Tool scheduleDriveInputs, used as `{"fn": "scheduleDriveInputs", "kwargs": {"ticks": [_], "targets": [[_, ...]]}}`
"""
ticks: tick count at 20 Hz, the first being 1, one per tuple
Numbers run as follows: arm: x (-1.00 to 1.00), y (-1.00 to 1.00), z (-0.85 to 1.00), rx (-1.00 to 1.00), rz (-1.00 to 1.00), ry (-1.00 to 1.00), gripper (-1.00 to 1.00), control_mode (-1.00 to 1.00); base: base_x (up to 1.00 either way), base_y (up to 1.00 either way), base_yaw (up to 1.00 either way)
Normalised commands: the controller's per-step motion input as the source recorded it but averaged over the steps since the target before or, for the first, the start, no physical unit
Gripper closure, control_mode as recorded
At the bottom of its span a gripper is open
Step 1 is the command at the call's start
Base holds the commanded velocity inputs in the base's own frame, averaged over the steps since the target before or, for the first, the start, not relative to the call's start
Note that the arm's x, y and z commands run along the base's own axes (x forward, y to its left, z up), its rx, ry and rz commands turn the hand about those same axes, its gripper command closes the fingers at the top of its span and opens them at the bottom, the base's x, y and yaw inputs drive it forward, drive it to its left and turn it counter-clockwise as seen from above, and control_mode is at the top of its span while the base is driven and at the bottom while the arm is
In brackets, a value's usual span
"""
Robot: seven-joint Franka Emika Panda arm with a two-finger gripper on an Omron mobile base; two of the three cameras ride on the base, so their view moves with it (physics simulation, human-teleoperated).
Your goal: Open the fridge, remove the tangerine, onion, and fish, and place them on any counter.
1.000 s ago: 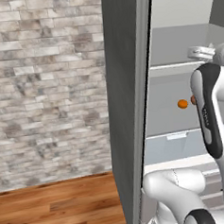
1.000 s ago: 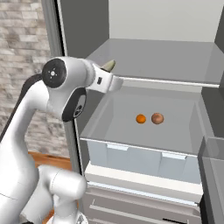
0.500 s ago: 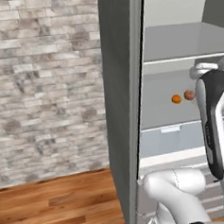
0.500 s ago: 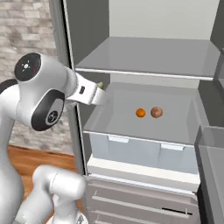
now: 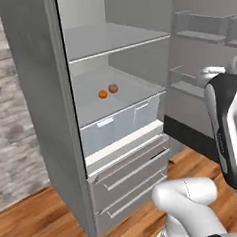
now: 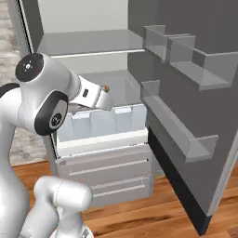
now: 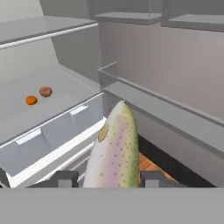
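While the hand view is being read from its near edge outward, the two-finger gripper (image 7: 111, 178) is being seen clamped on the slim speckled silvery-green fish (image 7: 114, 151), with one dark fingertip (image 7: 65, 178) pressed at each side of its body. The fish is being held lengthwise along the gripper, its head pointing away from the camera, clear of any shelf or drawer.

Beyond the fish, the pale translucent crisper drawer (image 5: 122, 124) is being shown below the lower shelf of the tall light-grey fridge (image 5: 44, 105), whose door is standing fully open. The grey door shelves (image 6: 179, 135) are being displayed on the inner face of that door in the right base view.

On the lower shelf, further back, the small bright orange tangerine (image 5: 103, 94) is being seen just beside the round reddish-brown onion (image 5: 113, 88); whether the two are touching cannot be told. In the hand view, the tangerine (image 7: 31, 100) and the onion (image 7: 45, 91) are being shown slightly apart.

Behind the fridge, a grey-and-white brick wall (image 5: 6, 133) is being seen above a wooden plank floor (image 5: 42, 221).
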Motion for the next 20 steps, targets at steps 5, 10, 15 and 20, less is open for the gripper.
{"fn": "scheduleDriveInputs", "kwargs": {"ticks": [5, 10, 15, 20], "targets": [[0.00, 0.00, 0.00, 0.00, 0.00, 0.00, 1.00, 1.00, -0.51, 0.10, -0.89], [0.00, 0.00, 0.00, 0.00, 0.00, 0.00, 1.00, 1.00, -0.71, 0.12, -0.86], [0.00, 0.00, 0.00, 0.00, 0.00, 0.00, 1.00, 1.00, -0.52, -0.05, -0.81], [0.00, 0.00, 0.00, 0.00, 0.00, 0.00, 1.00, 1.00, -0.07, -0.33, -0.74]]}}
